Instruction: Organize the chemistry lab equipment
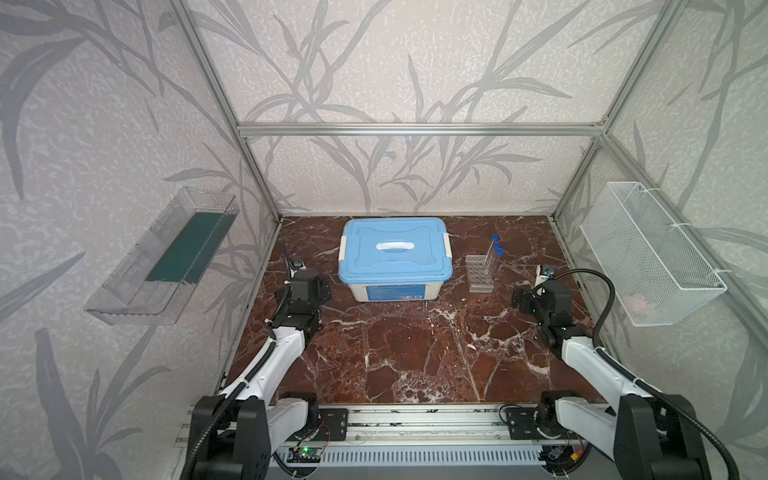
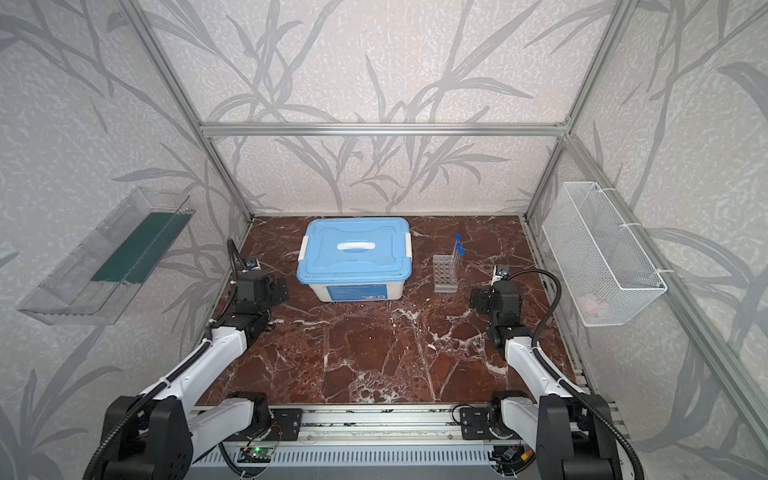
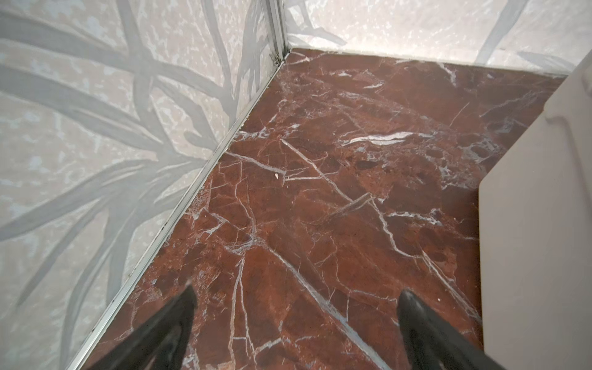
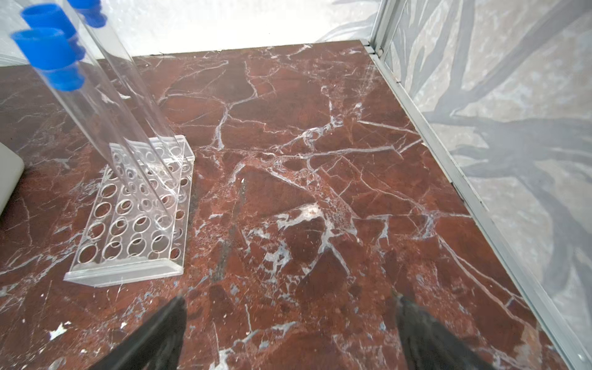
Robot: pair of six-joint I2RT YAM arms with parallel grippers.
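while both arms sit low and bent, the left arm (image 1: 286, 353) holds its jaws wide open on nothing, beside the tub (image 1: 395, 257); the right arm (image 1: 582, 353) has its jaws wide open too, near the rack (image 1: 479, 276). three test tubes (image 1: 493, 257) stand upright in the rack, right of the tub, blue caps up. their clear bottoms are hard to see, maybe in one row.

The tub (image 1: 395, 266) sits by the back edge of the bench (image 1: 415, 353), the rack (image 1: 478, 279) right of it, three tubes (image 1: 491, 258) standing in the rack
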